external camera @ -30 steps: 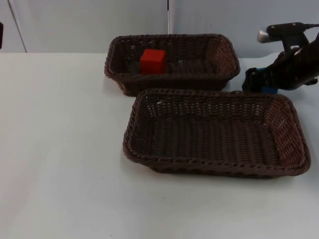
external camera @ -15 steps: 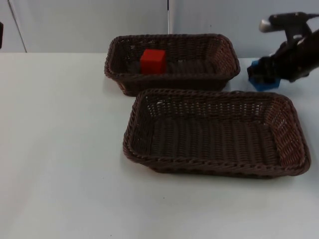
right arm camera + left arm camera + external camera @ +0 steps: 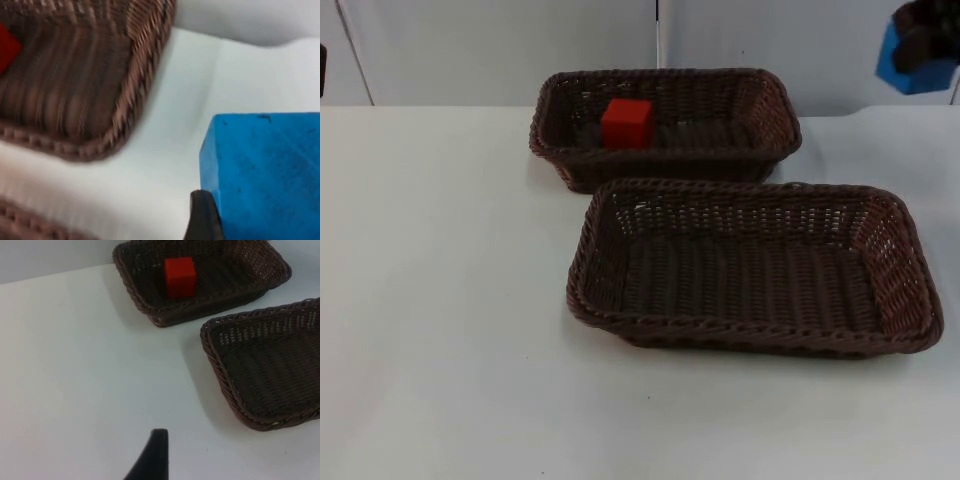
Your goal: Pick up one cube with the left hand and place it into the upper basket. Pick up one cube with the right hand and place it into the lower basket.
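Holding a blue cube (image 3: 912, 72) clamped between the jaws of my right gripper (image 3: 925, 45), I have it high above the white table (image 3: 440, 280), out past the far right end of the upper basket (image 3: 665, 125) and against the grey partition wall (image 3: 500, 50). Seen along that gripper, the blue cube sits hard against a black fingertip (image 3: 202, 215), with the corner of the upper basket's woven rim beside it and bare table between them. A red cube (image 3: 626, 123) lies inside the upper basket, toward its left end, resting on the basket floor. The lower basket (image 3: 755, 265) stands just in front of the upper one, their rims near each other, and holds nothing. My left gripper (image 3: 152, 460) waits off to the left over open table, well apart from both baskets; one black fingertip of it shows, and its jaws are partly spread. From there both baskets and the red cube are in sight.
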Robot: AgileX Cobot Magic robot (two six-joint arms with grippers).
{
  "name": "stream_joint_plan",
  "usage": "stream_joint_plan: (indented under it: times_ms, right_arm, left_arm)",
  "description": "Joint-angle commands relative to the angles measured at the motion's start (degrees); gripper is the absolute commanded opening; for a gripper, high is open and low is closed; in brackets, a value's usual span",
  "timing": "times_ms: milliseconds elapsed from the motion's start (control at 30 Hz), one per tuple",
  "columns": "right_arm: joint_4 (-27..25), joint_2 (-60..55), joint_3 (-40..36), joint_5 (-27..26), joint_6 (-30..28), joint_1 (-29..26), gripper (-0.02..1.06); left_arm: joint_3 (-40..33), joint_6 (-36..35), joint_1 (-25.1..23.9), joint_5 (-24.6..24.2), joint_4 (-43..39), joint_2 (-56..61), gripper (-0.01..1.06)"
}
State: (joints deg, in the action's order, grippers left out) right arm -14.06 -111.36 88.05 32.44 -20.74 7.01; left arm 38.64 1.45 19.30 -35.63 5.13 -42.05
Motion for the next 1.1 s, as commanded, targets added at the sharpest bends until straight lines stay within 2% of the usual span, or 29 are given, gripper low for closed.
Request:
stream_joint_plan:
  times_ms: [0, 67, 100, 267, 500, 733, 1067]
  right_arm:
    - [3.27, 2.34, 0.41, 4.39, 2.24, -0.45, 0.0]
    - [9.22, 4.58, 0.41, 8.94, 4.8, -0.48, 0.0]
    - [9.99, 5.35, 0.41, 10.18, 5.06, -0.48, 0.0]
    - [10.52, 8.42, 0.41, 13.7, 5.06, -0.48, 0.0]
    - [10.52, 11.35, 0.41, 15.2, 6.59, -0.48, 0.0]
    - [10.52, 14.81, 0.41, 19.0, 6.59, -0.48, 0.0]
    - [9.39, 19.18, -3.84, 18.59, 6.75, -0.48, 0.0]
  left_arm:
    - [-0.37, -0.43, -0.08, 0.31, 0.42, 0.3, 0.87]
    - [-0.37, -0.43, -0.08, 0.31, 0.42, 0.3, 0.87]
    - [-0.37, -0.43, -0.08, 0.31, 0.42, 0.3, 0.87]
    - [-0.37, -0.43, -0.08, 0.31, 0.42, 0.3, 0.87]
    - [-0.37, -0.43, -0.08, 0.31, 0.42, 0.3, 0.87]
    - [-0.37, -0.43, -0.08, 0.31, 0.29, 0.3, 0.87]
    - [-0.37, -0.43, -0.08, 0.31, 0.29, 0.3, 0.87]
